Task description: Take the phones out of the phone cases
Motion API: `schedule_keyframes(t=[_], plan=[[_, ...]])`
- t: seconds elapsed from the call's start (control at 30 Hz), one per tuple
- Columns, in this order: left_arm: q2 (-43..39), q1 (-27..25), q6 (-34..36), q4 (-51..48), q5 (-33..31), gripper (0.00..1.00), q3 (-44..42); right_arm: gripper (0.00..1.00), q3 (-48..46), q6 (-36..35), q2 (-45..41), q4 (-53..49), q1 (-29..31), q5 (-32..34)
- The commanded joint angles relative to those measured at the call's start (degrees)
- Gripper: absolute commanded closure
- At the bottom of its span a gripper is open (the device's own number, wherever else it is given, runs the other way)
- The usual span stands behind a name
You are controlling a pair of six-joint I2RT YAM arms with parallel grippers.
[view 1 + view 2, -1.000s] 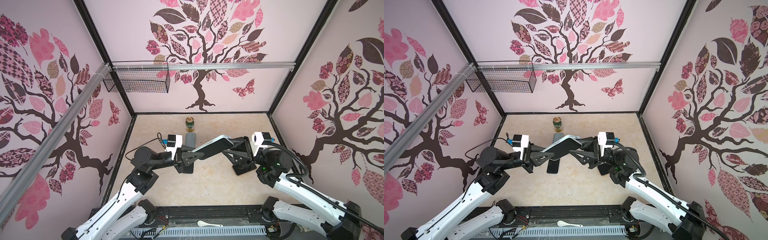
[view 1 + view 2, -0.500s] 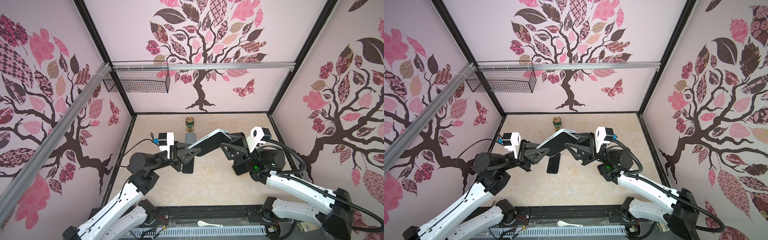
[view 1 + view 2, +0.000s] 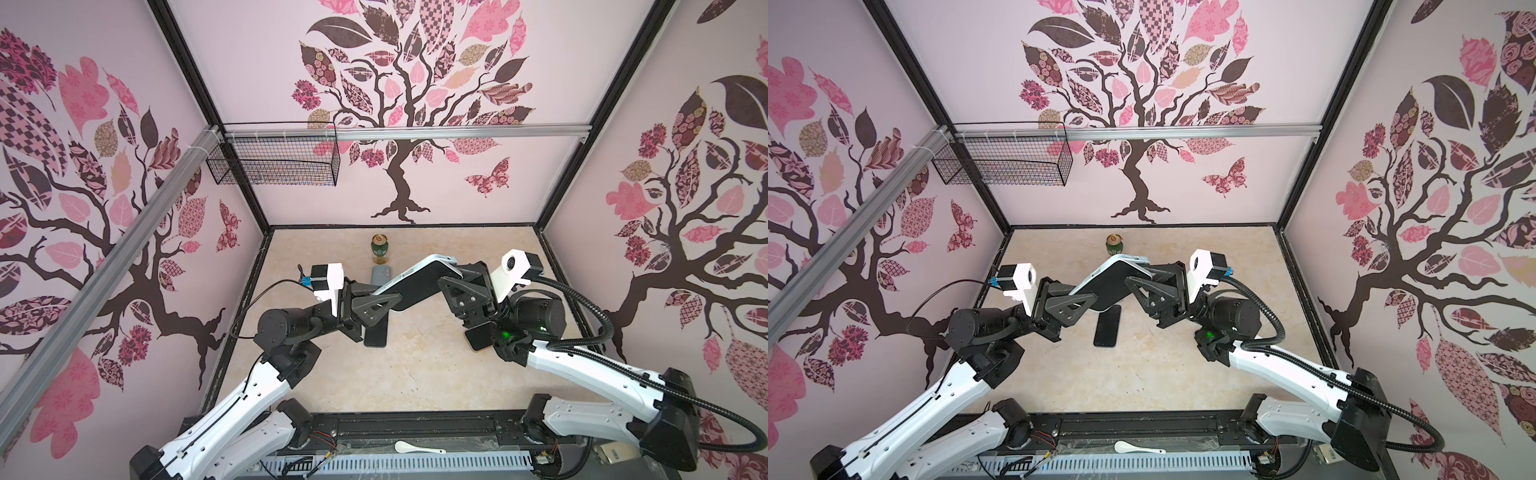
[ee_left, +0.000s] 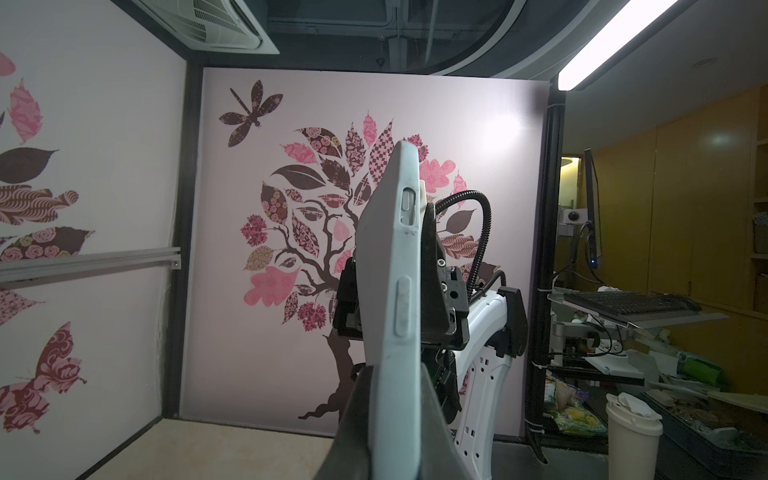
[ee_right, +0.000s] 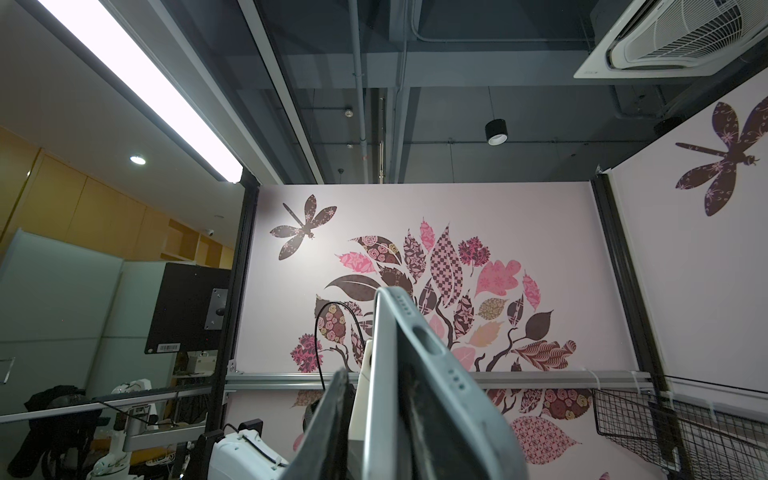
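The phone (image 3: 419, 291), black screen facing the front, sits in a pale grey-blue phone case (image 3: 409, 272) and is held tilted in the air between both arms. My left gripper (image 3: 386, 297) (image 4: 395, 374) is shut on the lower end of the phone case (image 4: 395, 291). My right gripper (image 3: 448, 283) (image 5: 376, 370) straddles the raised upper end. One of its fingers (image 5: 415, 395) is wedged between the silver phone edge (image 5: 384, 395) and the peeled-back case (image 5: 453, 374). The other finger (image 5: 334, 407) stands a narrow gap off the screen side.
On the beige table below lie a black phone (image 3: 376, 332) (image 3: 1106, 328), a grey-blue case (image 3: 380, 275) and another phone (image 3: 478, 338) under my right wrist. A green can (image 3: 379, 249) stands at the back. A wire basket (image 3: 274, 166) hangs on the left.
My right gripper has rolled and pushed in on the phone's upper end while its jaws narrowed. My left arm has risen a little, still holding the case.
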Motion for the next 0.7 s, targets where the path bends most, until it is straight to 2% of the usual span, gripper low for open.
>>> schedule_keyframes(t=[0.0,0.67], plan=[[1.75,-0.07,-3.02,4.24,-8.95,1.00,-0.05,0.77,1.26,1.32,1.67,1.01,2.33,-7.78],[5.54,-3.59,-3.93,7.32,-9.35,1.00,-0.22,0.80,4.83,-2.23,2.22,-2.68,2.33,-10.19]])
